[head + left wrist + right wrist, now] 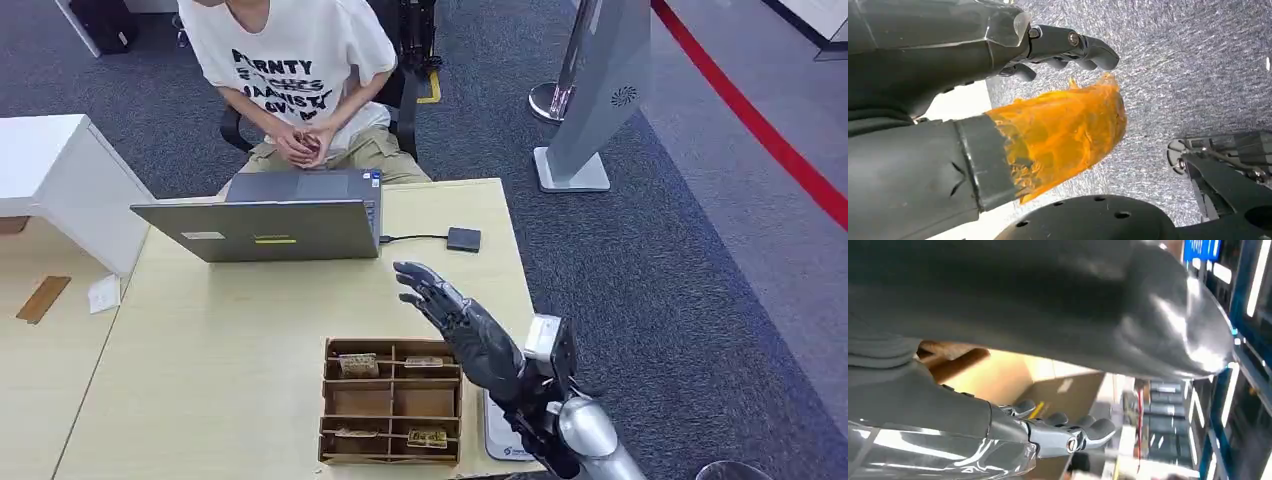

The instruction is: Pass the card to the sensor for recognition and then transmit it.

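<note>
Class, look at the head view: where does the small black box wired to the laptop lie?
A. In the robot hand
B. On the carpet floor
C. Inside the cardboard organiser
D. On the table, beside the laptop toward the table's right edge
D: the small black box lies flat on the table, its cable running to the laptop.

table [250,340] pale wood | laptop [262,228] grey | tray [391,402] brown | carpet [700,250] blue-grey, red stripe | thumb cover [1058,132] orange, possibly film

Left hand [998,100] hangs above grey carpet [1198,75]; thumb wrapped in orange film [1063,135], perhaps tape.
</note>
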Controlling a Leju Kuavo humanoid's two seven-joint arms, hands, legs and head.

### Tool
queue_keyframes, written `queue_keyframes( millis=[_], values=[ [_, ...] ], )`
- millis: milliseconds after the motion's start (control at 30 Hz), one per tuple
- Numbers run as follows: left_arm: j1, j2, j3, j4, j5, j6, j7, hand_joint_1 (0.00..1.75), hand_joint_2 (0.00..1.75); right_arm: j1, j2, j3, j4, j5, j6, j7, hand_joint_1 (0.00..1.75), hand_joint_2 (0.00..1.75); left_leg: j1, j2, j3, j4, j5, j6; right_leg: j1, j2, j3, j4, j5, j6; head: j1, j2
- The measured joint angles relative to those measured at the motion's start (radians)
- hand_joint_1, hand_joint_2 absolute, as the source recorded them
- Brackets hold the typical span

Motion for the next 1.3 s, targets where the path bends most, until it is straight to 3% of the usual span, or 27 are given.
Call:
queue_keyframes(
  millis=[167, 1300],
  values=[
    [0.0, 0.004, 0.0, 0.0, -0.002, -0.002, -0.006, 0.0, 0.0, 0.004, -0.036, 0.018, 0.0, -0.014, 0.063, -0.013, 0.0, 0.0, 0.0, 0.0, 0.0, 0.0, 0.0, 0.0, 0.0, 0.0, 0.0, 0.0, 0.0, 0.0, 0.0, 0.0],
    [0.0, 0.008, 0.001, 0.0, -0.003, -0.002, -0.006, 0.0, 0.0, 0.006, -0.06, 0.031, 0.0, -0.016, 0.065, -0.015, 0.0, 0.0, 0.0, 0.0, 0.0, 0.0, 0.0, 0.0, 0.0, 0.0, 0.0, 0.0, 0.0, 0.0, 0.0, 0.0]
  ],
)
